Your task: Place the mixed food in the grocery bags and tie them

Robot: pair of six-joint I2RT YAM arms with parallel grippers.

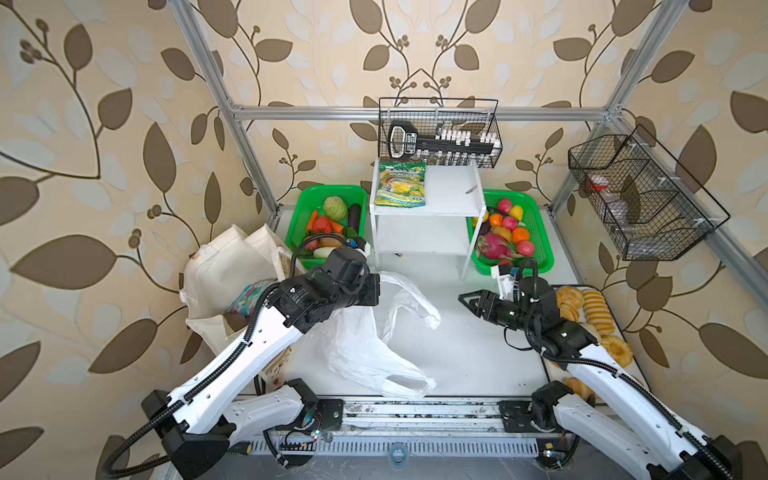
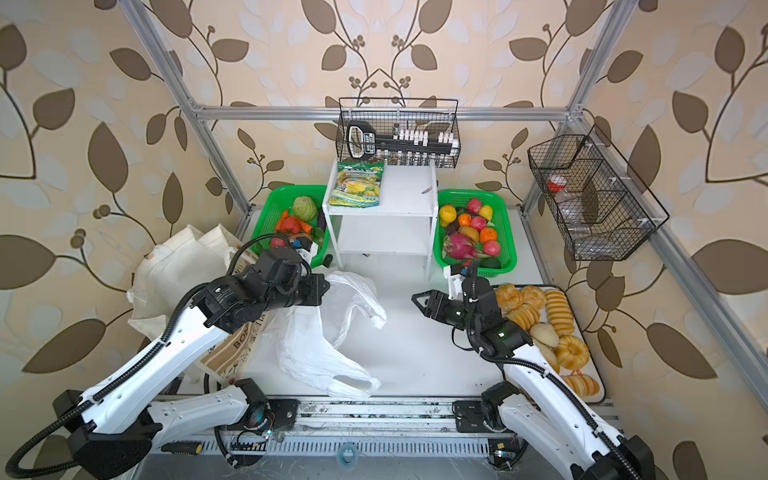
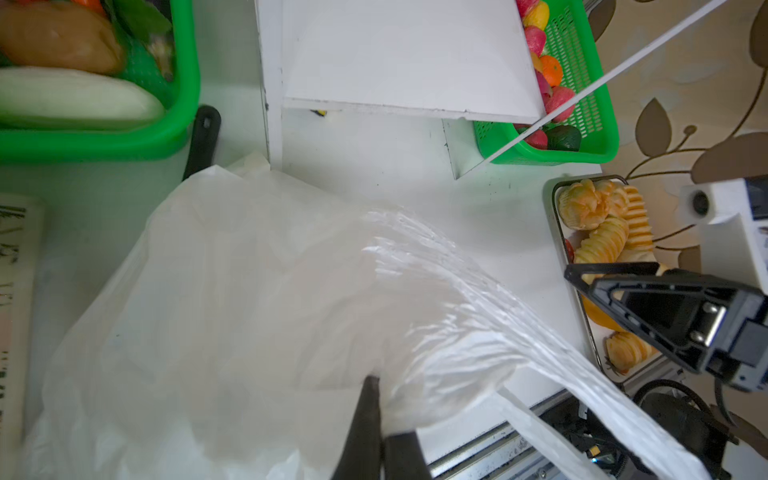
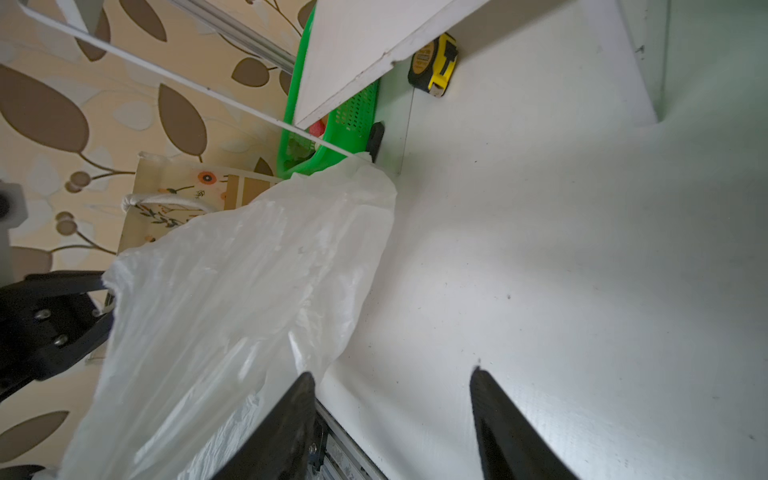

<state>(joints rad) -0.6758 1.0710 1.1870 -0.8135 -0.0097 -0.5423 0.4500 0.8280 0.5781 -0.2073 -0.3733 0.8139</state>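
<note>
Left wrist view: the left tool (image 3: 380, 409) has its fingers (image 3: 368, 415) pressed together, pinching the film of the plastic bag (image 3: 249, 299).

Right wrist view: the right tool (image 4: 390, 415) is spread, with nothing between its fingers. It hovers over bare bench (image 4: 561, 270) beside the bag's edge.

Both top views: the bag lies crumpled mid-bench, one part raised to the left tool. One loop handle points toward the right tool and another lies near the front rail. The right tool is near the bag but apart from it. The tote (image 1: 224, 270) stands at the bench's left edge, behind the left arm. A colourful packet (image 1: 249, 297) shows in its mouth. The dragon fruit (image 1: 494, 245) lies among other fruits in the basket (image 1: 545, 232) right of the shelf (image 1: 440, 195).
</note>
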